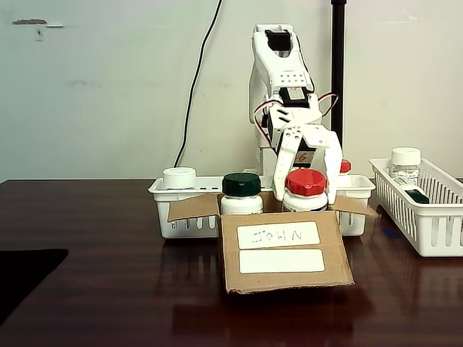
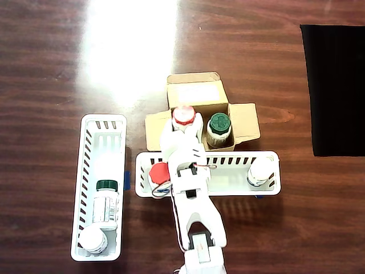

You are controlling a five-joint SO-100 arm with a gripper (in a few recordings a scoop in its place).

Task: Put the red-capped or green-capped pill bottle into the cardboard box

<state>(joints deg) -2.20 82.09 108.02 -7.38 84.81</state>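
Red-capped, the pill bottle [image 1: 305,189] stands upright inside the cardboard box [image 1: 286,253], on the right side in the fixed view, its cap and shoulders showing above the box's front wall. Just left of it in that view, a green-capped bottle [image 1: 241,193] stands in the same box; the two look close but whether they touch I cannot tell.

The step in hand looks like the release. Doing it well means letting the bottle's base settle on the box floor before the fingers part, spreading them only enough to clear the wide cap, then lifting straight up so neither finger drags the cap or nudges the green-capped neighbour over.

The gripper [image 1: 307,181] comes down from above, one white finger on each side of the red cap, and it appears to be clamped on the bottle at cap height; the overhead view shows the gripper [image 2: 183,123] fingers flanking the cap the same way.

Behind the box lies a long white basket [image 1: 165,189] holding a white-capped bottle [image 1: 179,177] at its left end and another red-capped bottle [image 2: 159,173] beside the arm. A second white basket [image 1: 434,224] stands at the right of the fixed view, with more bottles in it. All rest on a dark wooden table [image 1: 108,289].
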